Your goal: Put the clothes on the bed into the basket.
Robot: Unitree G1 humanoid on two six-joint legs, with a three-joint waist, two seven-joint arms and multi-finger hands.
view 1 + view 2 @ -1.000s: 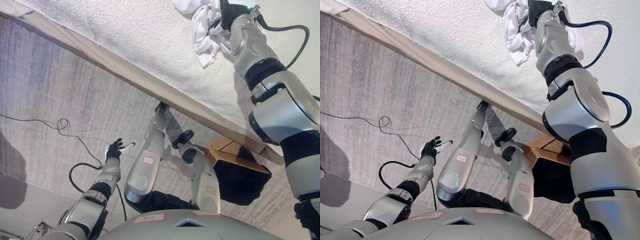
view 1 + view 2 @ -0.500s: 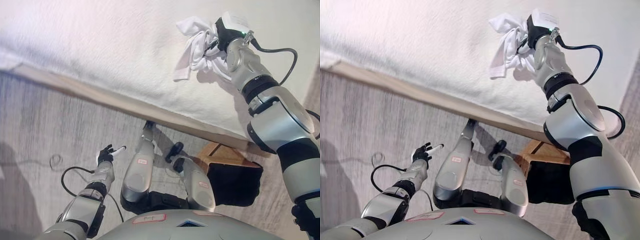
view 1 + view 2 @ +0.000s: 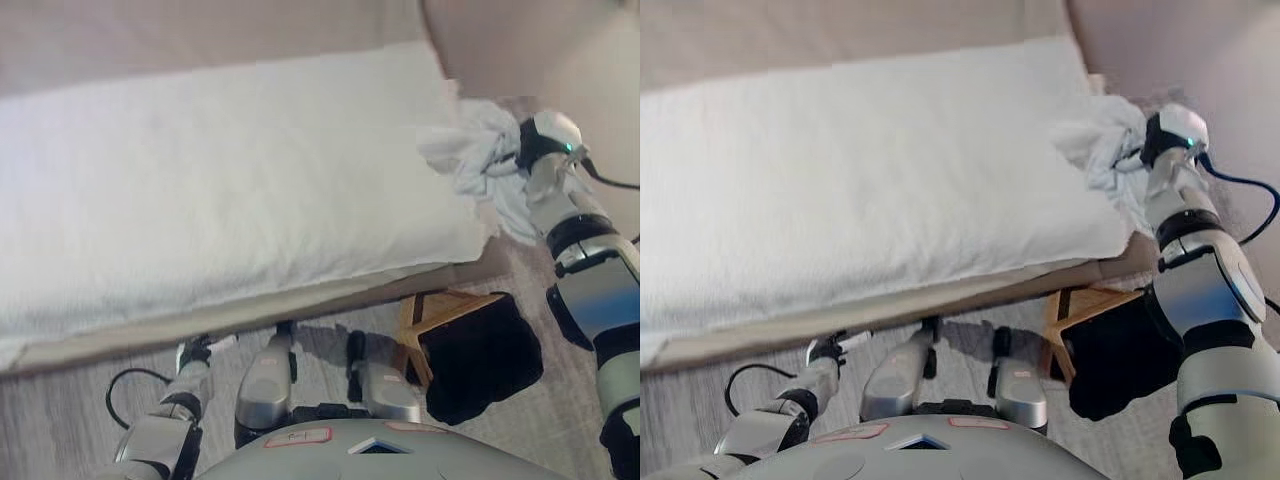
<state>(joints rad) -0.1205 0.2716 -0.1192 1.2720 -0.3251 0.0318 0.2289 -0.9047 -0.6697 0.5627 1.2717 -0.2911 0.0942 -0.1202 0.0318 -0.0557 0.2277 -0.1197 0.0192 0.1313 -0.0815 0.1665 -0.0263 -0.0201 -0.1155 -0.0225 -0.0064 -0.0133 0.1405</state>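
Observation:
A crumpled white garment [image 3: 468, 152] hangs at the right end of the white bed [image 3: 220, 190], partly over the bed's corner. My right hand [image 3: 528, 152] is shut on it from the right and holds it lifted. The basket [image 3: 478, 352], a wooden frame with a black liner, stands on the floor below and in front of that corner; it also shows in the right eye view [image 3: 1110, 345]. My left hand [image 3: 193, 352] is open and empty, low over the floor by the bed's front edge.
The bed's wooden side rail [image 3: 250, 310] runs across the view in front of me. Grey carpet [image 3: 60, 420] lies on my side of it. A beige wall [image 3: 520, 40] stands beyond the bed's right end.
The whole view has swung round, so the camera moved. My right hand has carried the white garment from further in on the bed to its right corner, nearer the basket. The left hand stays low.

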